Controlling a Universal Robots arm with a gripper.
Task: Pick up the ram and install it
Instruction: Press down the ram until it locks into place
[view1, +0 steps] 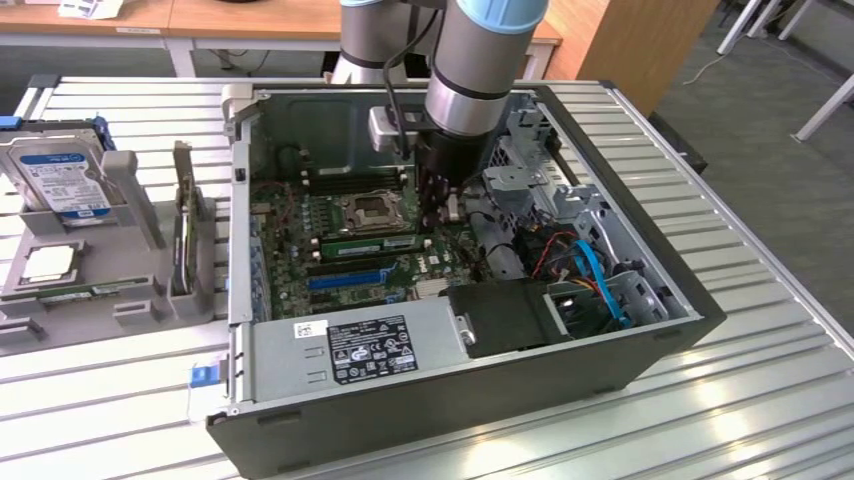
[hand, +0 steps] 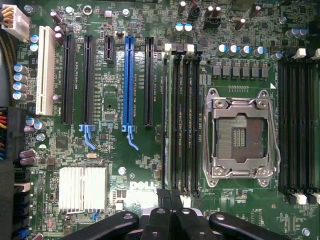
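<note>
My end effector (hand: 170, 220) is clenched empty just above the green Dell motherboard (hand: 115, 165). Just beyond it, beside the silver CPU socket (hand: 242, 135), the long thin green ram stick (view1: 376, 243) sits in its slot. I judge it light, stiff and fragile; I'd grip its long edges.

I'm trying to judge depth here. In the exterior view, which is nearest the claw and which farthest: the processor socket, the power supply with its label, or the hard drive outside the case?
From the claw:
1. Processor socket, on the board just beside it.
2. Power supply, at the case's near edge.
3. Hard drive, outside the case at the exterior view's left.
</note>
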